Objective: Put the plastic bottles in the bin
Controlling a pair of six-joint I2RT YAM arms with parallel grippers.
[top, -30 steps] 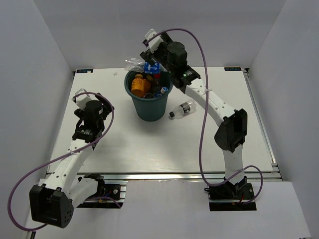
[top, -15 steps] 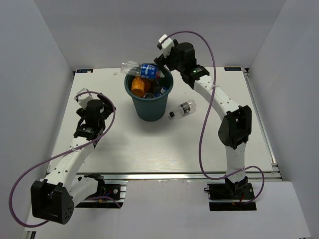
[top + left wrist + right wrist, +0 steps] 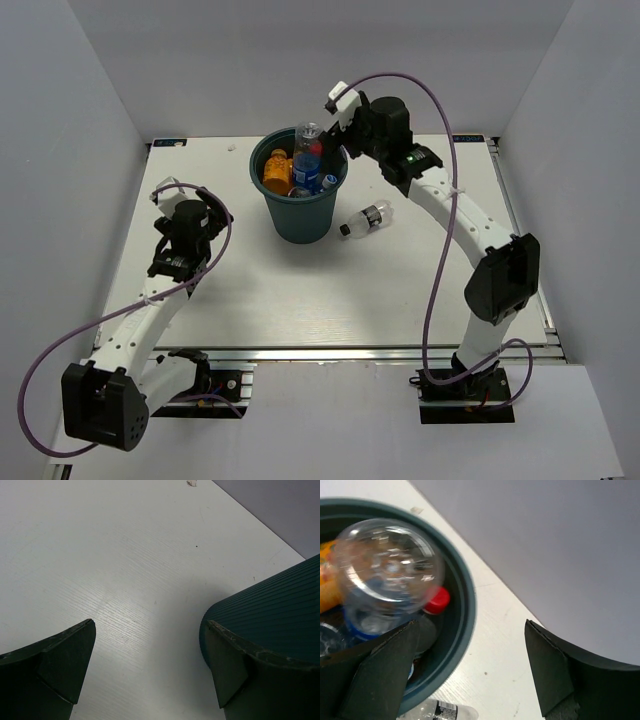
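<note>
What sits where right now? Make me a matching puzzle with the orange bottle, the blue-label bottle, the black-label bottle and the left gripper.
Things:
1. orange bottle
2. blue-label bottle
3. black-label bottle
4. left gripper

Places or states:
a. lying on the table, right of the bin
b. open, above the table, left of the bin
c. standing up out of the bin
d. lying low in the bin's left side

Pairs: 1-d, 2-c, 3-a, 4-b

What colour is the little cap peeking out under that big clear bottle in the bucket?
Red. The cap shows best in the right wrist view.
</note>
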